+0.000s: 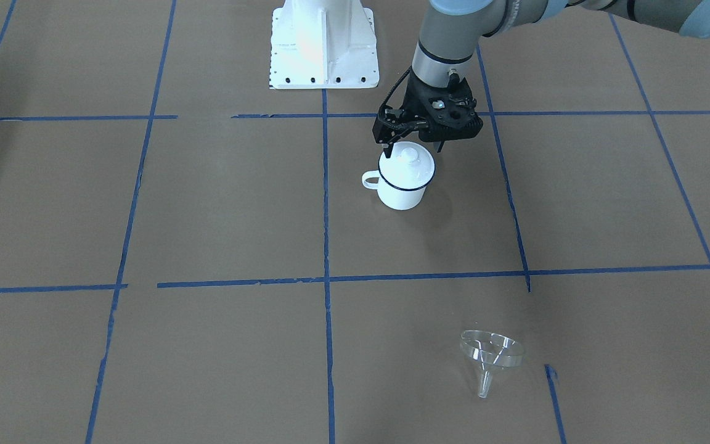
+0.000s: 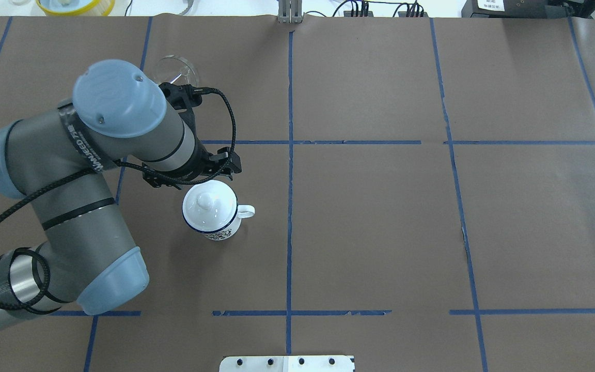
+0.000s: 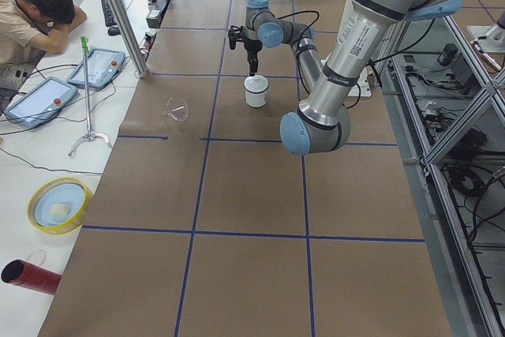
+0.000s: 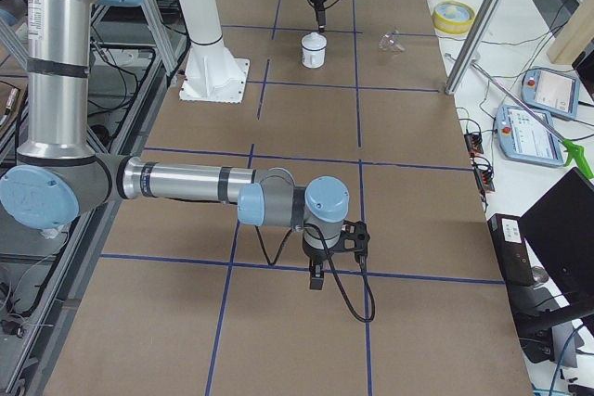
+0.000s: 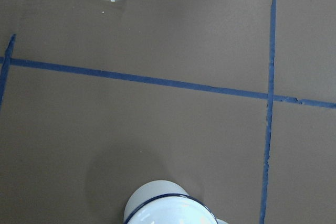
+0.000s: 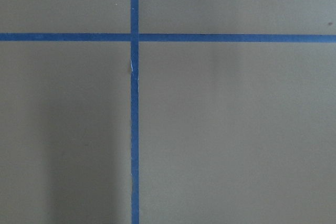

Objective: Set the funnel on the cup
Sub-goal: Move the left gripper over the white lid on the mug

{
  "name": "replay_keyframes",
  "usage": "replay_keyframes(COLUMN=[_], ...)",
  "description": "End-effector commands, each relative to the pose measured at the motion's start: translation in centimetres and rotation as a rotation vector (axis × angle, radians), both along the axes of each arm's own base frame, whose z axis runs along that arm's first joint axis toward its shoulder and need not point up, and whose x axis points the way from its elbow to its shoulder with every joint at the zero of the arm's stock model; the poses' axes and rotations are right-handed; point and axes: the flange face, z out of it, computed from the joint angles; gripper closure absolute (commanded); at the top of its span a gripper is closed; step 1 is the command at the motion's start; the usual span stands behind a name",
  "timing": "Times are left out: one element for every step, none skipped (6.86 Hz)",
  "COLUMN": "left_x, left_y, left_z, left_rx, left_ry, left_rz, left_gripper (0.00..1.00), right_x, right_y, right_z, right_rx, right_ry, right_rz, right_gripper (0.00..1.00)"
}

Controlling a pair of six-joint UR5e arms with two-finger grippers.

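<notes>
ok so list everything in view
white enamel mug with dark blue rim: one, white, mid-table
round white knobbed lid: one, white, on the mug
small clear plastic funnel: one, transparent, lying tilted near operators' edge
brown paper table cover: one, blue tape grid
white metal base plate: one, robot's side
yellow round dish: one, side bench
red cylinder: one, side bench
seated person: one, beige shirt, by bench
left pincer: one, black, open, above the lid
right pincer: one, black, over bare paper, open
</notes>
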Motion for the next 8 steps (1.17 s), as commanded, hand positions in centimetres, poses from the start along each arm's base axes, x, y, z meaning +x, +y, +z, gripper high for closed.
replay_keyframes(left_x=[2.2, 2.2, 2.2, 2.2, 2.1, 2.1, 2.1, 2.1], left_y=[1.0, 1.0, 1.0, 1.1, 1.0, 1.0, 1.0, 1.0], left_z=[1.0, 1.2, 1.3, 1.3, 1.4, 1.8, 2.0, 1.8], left_rx=[-0.009, -0.008, -0.008, -0.007, -0.008, -0.009, -0.012, -0.008], left_ry=[-0.036, -0.04, -0.039, -0.038, -0.041, -0.045, -0.047, -0.043], left_rz=[0.014, 0.013, 0.015, 0.015, 0.015, 0.016, 0.017, 0.018], left_gripper=[0.0, 0.0, 0.0, 0.0, 0.0, 0.0, 0.0, 0.0], right_x=[0.0, 0.0, 0.0, 0.0, 0.0, 0.0, 0.0, 0.0], right_y=[0.0, 0.0, 0.0, 0.0, 0.0, 0.0, 0.0, 0.0], right_z=[0.0, 0.0, 0.0, 0.0, 0.0, 0.0, 0.0, 0.0], right_rx=[0.0, 0.0, 0.0, 0.0, 0.0, 0.0, 0.0, 0.0], right_ry=[0.0, 0.0, 0.0, 0.0, 0.0, 0.0, 0.0, 0.0], right_rz=[0.0, 0.0, 0.0, 0.0, 0.0, 0.0, 0.0, 0.0], right_gripper=[0.0, 0.0, 0.0, 0.0, 0.0, 0.0, 0.0, 0.0])
